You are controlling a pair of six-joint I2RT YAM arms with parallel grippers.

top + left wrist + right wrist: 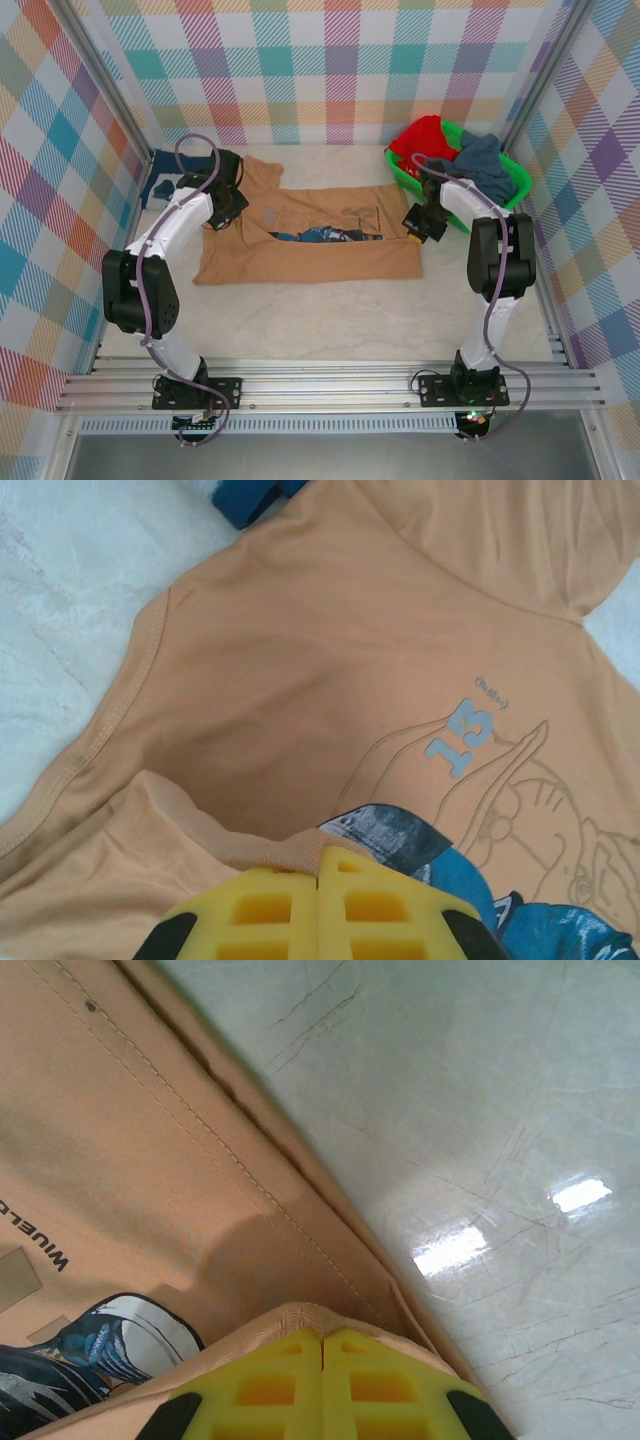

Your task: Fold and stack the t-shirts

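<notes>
At centre, left gripper (320, 865) and right gripper (322, 1338) each clamp the soft tan-orange printed t-shirt (310, 262); navy cloth (160, 178), perhaps a tee, lies far left.

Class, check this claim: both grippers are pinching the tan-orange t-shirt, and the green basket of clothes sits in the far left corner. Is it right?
No. The green basket sits in the far right corner, as the top external view shows. The left gripper and right gripper are indeed both pinching the tan-orange t-shirt.

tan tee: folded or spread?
Partly folded. The tan tee lies spread on the table, but the left gripper and right gripper are shut on an edge drawn over its print.
</notes>
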